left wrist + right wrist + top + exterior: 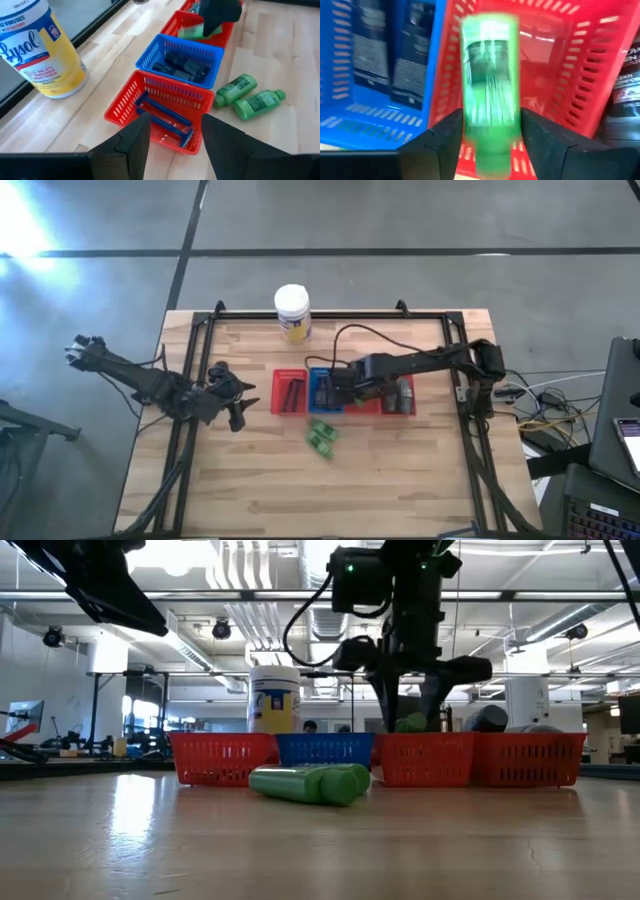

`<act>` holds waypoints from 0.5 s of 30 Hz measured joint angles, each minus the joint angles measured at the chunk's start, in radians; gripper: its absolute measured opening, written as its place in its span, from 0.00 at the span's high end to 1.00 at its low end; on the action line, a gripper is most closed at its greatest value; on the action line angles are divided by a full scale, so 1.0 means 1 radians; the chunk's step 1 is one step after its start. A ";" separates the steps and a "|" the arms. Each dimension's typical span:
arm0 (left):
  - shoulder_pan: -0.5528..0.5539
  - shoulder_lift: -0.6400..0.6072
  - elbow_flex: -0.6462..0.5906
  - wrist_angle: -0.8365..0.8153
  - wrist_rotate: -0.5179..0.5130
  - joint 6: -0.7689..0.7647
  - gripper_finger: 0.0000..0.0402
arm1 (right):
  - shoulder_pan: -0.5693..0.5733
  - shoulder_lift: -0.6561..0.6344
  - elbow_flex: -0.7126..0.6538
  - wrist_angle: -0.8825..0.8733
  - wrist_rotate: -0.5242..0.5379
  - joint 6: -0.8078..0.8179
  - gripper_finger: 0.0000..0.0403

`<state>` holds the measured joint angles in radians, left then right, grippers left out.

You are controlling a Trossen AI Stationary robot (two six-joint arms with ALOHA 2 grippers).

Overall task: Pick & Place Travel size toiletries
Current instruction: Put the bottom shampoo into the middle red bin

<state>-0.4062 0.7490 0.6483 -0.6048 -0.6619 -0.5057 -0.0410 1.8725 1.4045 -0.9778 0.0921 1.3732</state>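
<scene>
Right wrist view: right gripper (491, 132) (over red basket (580, 75)) clamps green bottle (491, 75).

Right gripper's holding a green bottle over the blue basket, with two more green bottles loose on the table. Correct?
Not quite. The right gripper holds the green bottle over a red basket, not the blue basket beside it, as the right wrist view shows. Two green bottles do lie loose on the table.

A pale wooden tabletop (400, 480) is carrying a row of four mesh trays (291, 393), red, blue, red, red, a white jar (292, 313) behind them, and two green bottles (321, 437) lying just in front.
</scene>
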 joint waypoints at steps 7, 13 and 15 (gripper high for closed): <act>0.028 0.000 0.000 -0.001 0.077 0.016 0.55 | 0.005 -0.002 0.001 0.006 0.060 0.015 0.40; 0.028 0.000 0.000 -0.001 0.077 0.016 0.55 | 0.091 -0.010 0.101 0.057 0.060 -0.143 0.31; 0.028 0.000 0.000 -0.002 0.078 0.023 0.55 | 0.132 -0.007 0.129 0.110 0.032 -0.187 0.30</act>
<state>-0.3786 0.7494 0.6483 -0.6064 -0.5842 -0.4826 0.0909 1.8651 1.5334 -0.8678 0.1239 1.1861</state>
